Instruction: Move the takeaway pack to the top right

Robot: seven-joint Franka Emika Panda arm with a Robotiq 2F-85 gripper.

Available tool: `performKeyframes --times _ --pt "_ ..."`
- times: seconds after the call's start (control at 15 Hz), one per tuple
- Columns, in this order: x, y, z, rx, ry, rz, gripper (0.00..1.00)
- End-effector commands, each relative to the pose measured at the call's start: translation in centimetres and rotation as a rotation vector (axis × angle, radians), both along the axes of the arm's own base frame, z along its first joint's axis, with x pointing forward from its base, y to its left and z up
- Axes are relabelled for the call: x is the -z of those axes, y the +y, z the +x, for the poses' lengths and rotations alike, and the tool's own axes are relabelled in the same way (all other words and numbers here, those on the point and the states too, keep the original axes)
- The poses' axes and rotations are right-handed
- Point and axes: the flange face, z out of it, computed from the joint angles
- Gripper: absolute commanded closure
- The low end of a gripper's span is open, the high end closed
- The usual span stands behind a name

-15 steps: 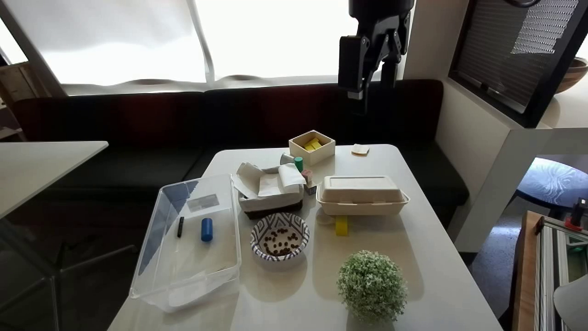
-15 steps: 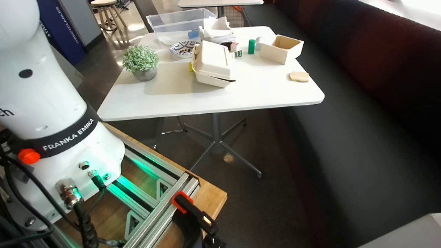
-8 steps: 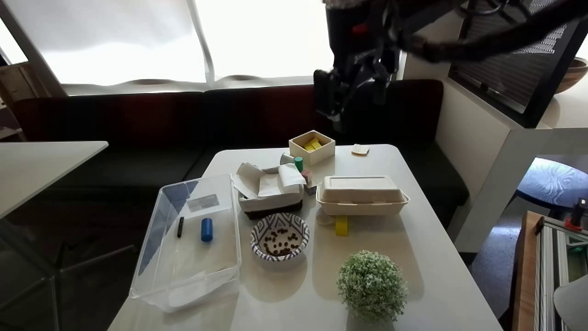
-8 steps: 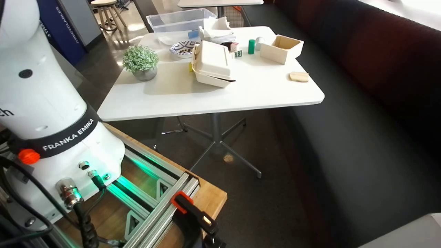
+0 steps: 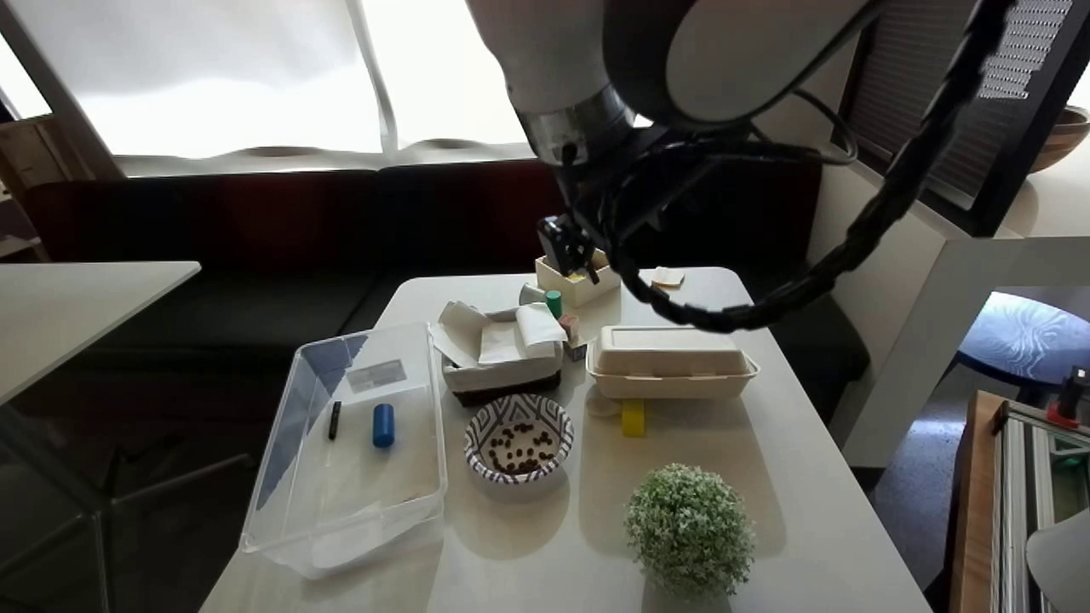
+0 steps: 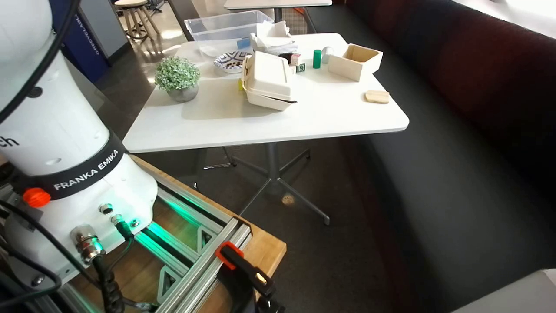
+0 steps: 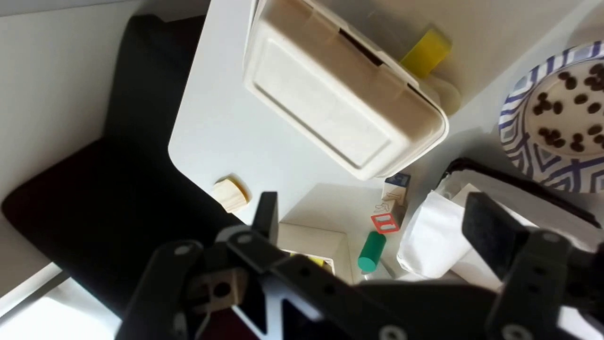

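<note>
The takeaway pack is a plain off-white lidded box on the white table. It shows in both exterior views (image 5: pixel 668 366) (image 6: pixel 269 78) and at the top centre of the wrist view (image 7: pixel 321 101). Its lid is down, with narrow dark gaps along the edge. My gripper (image 7: pixel 373 215) is open and empty; its fingers are wide apart in the wrist view. In an exterior view the gripper (image 5: pixel 572 249) hangs high over the far part of the table, overlapping the small wooden box, apart from the pack. It is out of the frame in the opposite exterior view.
Around the pack are a yellow block (image 5: pixel 633 418), letter blocks (image 7: pixel 389 215), a green cylinder (image 7: pixel 372 251), a paper-lined basket (image 5: pixel 502 358), a patterned bowl (image 5: pixel 519 438) and a plant (image 5: pixel 690 529). A wooden box (image 6: pixel 354 63), a wooden piece (image 6: pixel 377 96) and a clear tray (image 5: pixel 349 451) also stand there.
My gripper has come down and to the left in an exterior view, and turned; more of the arm and its cable now shows there. The pack and the other objects have not moved.
</note>
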Motion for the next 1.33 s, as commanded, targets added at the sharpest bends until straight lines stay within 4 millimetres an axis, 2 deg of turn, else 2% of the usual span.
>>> performKeyframes --times 0.0,0.33,0.6,0.87,1.27 --pt "4.8 2.0 2.7 -0.043 0.008 -0.107 0.00" --pt "10.6 3.6 4.6 -0.150 0.071 -0.206 0.00" --pt "14.8 4.1 5.3 -0.188 0.129 -0.253 0.00" --pt "17.7 3.8 5.7 -0.199 0.155 -0.296 0.00" --pt "20.5 2.9 5.8 -0.215 0.187 -0.342 0.00"
